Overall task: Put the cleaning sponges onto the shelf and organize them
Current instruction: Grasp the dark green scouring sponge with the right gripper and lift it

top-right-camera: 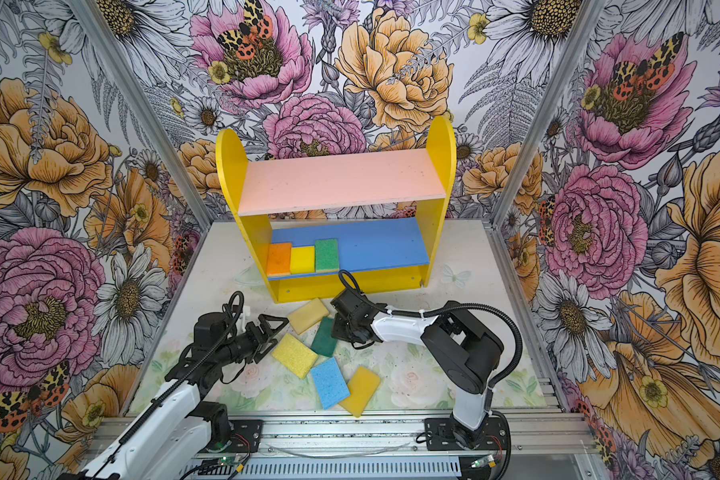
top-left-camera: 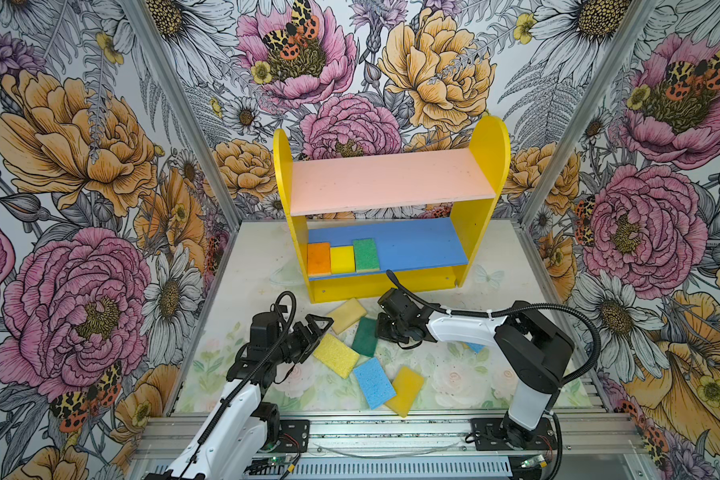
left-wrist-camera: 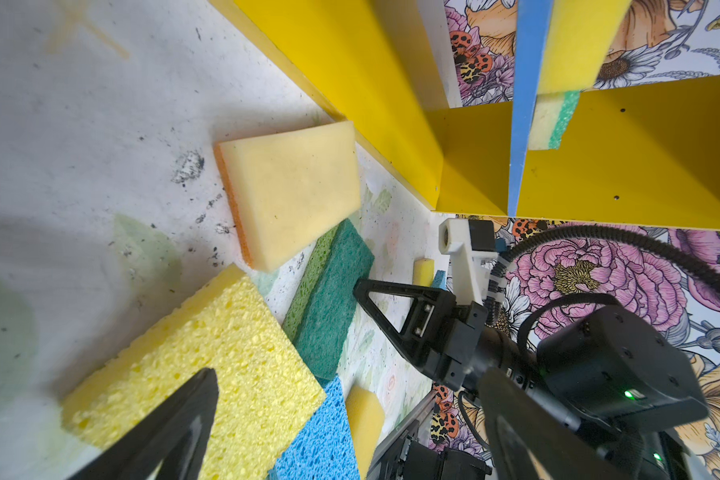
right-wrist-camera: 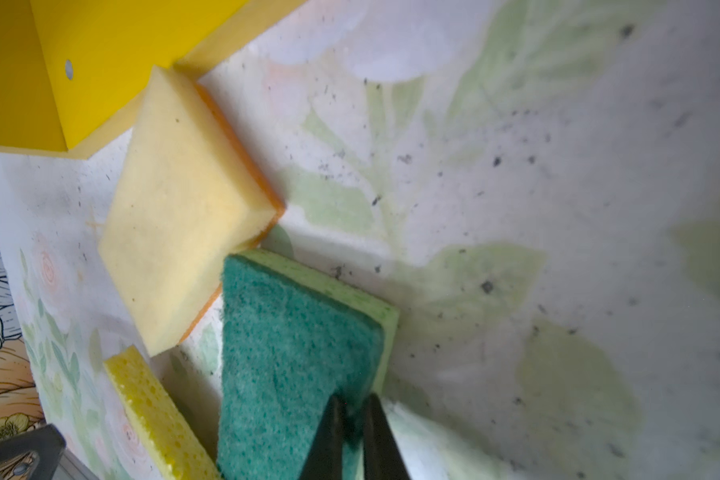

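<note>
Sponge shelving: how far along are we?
Done: orange foam sponge, yellow foam sponge and green foam sponge sit on the shelf's blue lower board. In hand: right gripper shut on the dark green scouring sponge; left gripper open. Left, at least: pale yellow sponge, porous yellow sponge, light blue sponge and golden yellow sponge on the table.

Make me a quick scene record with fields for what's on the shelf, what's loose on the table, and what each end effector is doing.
On shelf: orange sponge, yellow sponge, green sponge, side by side at the left end of the blue lower board
Pink upper board: bare
Loose on table: pale yellow sponge, porous yellow sponge, blue sponge, golden sponge; second blue sponge partly hidden under the right arm
Right end effector: shut on an edge of the dark green sponge
Left end effector: open, close to the porous yellow sponge, gripping nothing
</note>
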You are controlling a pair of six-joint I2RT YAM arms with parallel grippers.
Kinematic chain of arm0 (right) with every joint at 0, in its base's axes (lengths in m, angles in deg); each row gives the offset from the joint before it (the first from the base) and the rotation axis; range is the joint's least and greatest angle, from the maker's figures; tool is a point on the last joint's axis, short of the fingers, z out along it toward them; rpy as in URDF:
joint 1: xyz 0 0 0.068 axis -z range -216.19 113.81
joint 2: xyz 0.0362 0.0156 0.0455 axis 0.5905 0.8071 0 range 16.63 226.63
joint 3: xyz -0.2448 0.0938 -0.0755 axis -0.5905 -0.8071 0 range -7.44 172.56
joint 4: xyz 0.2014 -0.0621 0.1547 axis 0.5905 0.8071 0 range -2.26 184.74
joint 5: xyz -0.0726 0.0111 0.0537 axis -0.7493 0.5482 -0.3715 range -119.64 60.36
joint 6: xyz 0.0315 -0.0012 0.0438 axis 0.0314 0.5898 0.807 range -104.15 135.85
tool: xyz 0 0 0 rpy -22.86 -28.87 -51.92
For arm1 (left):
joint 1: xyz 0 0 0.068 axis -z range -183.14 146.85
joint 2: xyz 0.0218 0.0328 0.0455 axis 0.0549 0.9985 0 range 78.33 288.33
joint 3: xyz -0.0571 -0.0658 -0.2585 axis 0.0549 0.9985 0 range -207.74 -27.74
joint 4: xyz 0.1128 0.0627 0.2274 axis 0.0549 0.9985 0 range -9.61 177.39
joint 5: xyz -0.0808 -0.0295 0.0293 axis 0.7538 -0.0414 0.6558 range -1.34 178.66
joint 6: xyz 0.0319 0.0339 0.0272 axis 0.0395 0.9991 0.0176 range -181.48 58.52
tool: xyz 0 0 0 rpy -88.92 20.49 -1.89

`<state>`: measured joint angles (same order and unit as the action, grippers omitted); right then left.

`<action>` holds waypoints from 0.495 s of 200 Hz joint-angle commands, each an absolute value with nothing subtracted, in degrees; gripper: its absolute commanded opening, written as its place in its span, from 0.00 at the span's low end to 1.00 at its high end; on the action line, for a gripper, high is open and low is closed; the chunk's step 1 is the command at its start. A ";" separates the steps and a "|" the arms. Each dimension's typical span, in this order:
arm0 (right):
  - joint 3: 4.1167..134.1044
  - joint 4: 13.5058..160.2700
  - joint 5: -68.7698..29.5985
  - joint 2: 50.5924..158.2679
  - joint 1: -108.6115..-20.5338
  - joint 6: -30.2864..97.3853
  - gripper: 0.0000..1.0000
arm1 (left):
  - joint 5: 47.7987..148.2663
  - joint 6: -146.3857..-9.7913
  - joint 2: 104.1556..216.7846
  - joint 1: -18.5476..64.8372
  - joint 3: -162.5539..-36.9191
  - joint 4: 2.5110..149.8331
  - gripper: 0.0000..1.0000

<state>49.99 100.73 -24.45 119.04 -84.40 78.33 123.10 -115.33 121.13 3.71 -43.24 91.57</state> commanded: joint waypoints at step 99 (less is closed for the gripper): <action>45.18 99.76 -29.27 109.16 -80.78 74.82 0.00 | 125.87 -112.13 118.87 6.07 -47.16 92.79 0.99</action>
